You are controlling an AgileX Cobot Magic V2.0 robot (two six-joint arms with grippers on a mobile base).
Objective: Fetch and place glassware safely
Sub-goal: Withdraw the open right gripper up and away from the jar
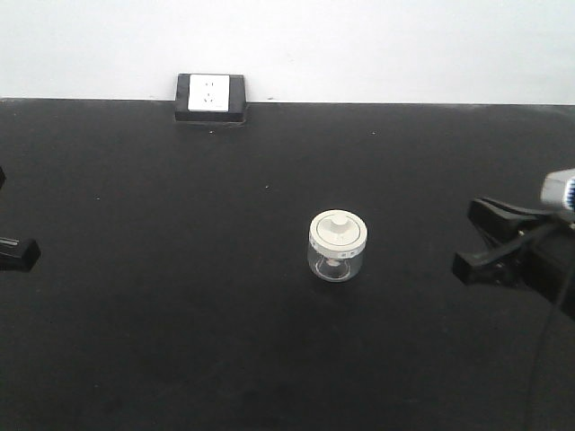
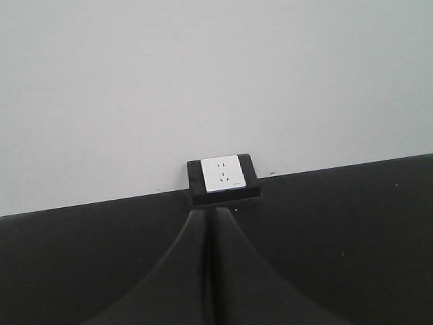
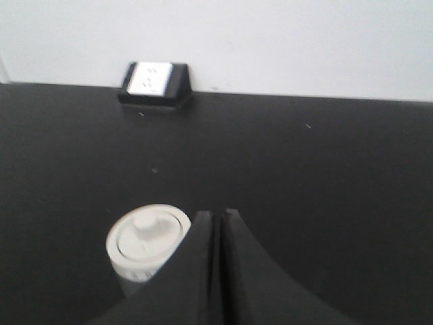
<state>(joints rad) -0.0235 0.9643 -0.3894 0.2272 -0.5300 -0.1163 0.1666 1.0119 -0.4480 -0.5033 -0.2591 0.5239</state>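
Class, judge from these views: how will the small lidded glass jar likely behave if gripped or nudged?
The glass jar is clear-walled, so probably fragile and slippery under hard pads. It stands squat and upright, so a nudge would likely slide it rather than tip it. Its knobbed lid may simply rest loose; gripping the body seems safer.

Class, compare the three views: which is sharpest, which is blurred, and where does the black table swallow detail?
Exterior front view: sharpest, jar crisp, though black table hides shadows. Right wrist view: soft, jar lid and socket blurred. Left wrist view: clear socket, dark shut left pincer merging into table.
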